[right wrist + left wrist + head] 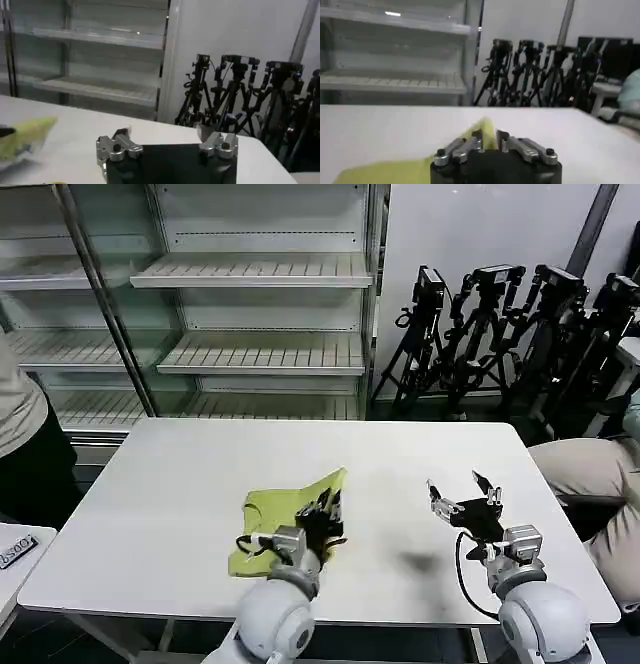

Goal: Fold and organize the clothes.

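The clothes are one lime yellow-green shirt (280, 519), lying crumpled near the front middle of the white table (170, 484). My left gripper (322, 509) is above the shirt's right part. Its fingers are drawn close with a strip of the fabric (487, 134) between them, and one corner of the cloth rises to a point beyond the fingertips. To the right of the shirt, my right gripper (462, 489) hovers over bare table, open wide and holding nothing. In the right wrist view the gripper (162, 134) is open and the shirt (25, 135) lies off to one side.
Metal shelving (250, 314) stands behind the table. A row of black tripods (500, 324) lines the back right wall. A seated person's beige trousers (590, 474) are at the table's right edge. A small side table with a device (15, 552) is at the left.
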`<control>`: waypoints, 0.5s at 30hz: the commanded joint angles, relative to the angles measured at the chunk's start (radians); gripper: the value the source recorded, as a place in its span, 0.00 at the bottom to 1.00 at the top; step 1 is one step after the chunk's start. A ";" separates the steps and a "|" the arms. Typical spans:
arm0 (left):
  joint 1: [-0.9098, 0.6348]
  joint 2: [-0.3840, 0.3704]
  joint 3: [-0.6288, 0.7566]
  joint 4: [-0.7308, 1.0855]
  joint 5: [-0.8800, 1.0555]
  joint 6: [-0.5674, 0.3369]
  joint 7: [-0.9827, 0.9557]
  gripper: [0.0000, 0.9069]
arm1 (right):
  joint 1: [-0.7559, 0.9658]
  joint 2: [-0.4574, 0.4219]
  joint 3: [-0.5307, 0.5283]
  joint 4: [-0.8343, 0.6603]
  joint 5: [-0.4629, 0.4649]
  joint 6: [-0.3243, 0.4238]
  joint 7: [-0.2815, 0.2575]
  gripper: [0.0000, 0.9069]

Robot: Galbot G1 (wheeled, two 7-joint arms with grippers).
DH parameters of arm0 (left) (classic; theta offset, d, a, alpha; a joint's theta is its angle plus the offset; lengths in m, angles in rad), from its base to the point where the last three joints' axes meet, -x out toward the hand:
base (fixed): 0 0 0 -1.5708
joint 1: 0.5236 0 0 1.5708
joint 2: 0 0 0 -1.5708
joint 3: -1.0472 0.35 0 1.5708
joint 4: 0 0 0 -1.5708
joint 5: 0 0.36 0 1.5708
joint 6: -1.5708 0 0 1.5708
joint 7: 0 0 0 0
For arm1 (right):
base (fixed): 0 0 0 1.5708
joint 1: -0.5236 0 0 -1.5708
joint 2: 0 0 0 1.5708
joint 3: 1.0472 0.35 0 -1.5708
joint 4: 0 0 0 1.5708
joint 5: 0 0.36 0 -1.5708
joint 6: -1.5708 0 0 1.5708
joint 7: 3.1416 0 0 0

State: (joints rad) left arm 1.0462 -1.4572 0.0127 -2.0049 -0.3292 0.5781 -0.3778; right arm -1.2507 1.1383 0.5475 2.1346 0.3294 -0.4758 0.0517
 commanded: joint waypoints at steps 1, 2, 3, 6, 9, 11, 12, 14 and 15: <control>-0.123 -0.014 -0.030 -0.034 -0.061 -0.007 0.004 1.00 | 0.071 0.003 0.009 -0.066 0.012 0.023 -0.021 1.00; -0.125 0.009 -0.051 -0.053 -0.062 -0.021 0.015 1.00 | 0.072 0.005 0.007 -0.069 0.010 0.028 -0.022 1.00; -0.123 0.048 -0.091 -0.068 -0.056 -0.028 0.038 1.00 | 0.072 0.007 0.005 -0.073 0.009 0.034 -0.022 1.00; -0.071 0.179 -0.278 -0.047 0.075 -0.105 0.185 1.00 | 0.078 0.005 0.002 -0.099 0.008 0.056 -0.029 1.00; 0.009 0.297 -0.511 0.092 0.314 -0.316 0.374 1.00 | 0.084 0.012 -0.008 -0.111 0.004 0.065 -0.032 1.00; 0.034 0.342 -0.587 0.149 0.314 -0.382 0.420 1.00 | 0.089 0.014 -0.011 -0.121 0.004 0.079 -0.035 1.00; 0.040 0.351 -0.605 0.186 0.305 -0.394 0.423 1.00 | 0.093 0.018 -0.015 -0.126 0.003 0.080 -0.033 1.00; 0.049 0.369 -0.641 0.209 0.272 -0.404 0.433 1.00 | 0.095 0.021 -0.021 -0.128 -0.026 0.071 -0.031 1.00; 0.054 0.371 -0.646 0.217 0.259 -0.408 0.436 1.00 | 0.095 0.023 -0.023 -0.126 -0.049 0.060 -0.032 1.00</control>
State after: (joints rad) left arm 1.0286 -1.2911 -0.2656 -1.9599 -0.2166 0.4080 -0.1818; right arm -1.1792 1.1534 0.5342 2.0470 0.3289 -0.4256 0.0267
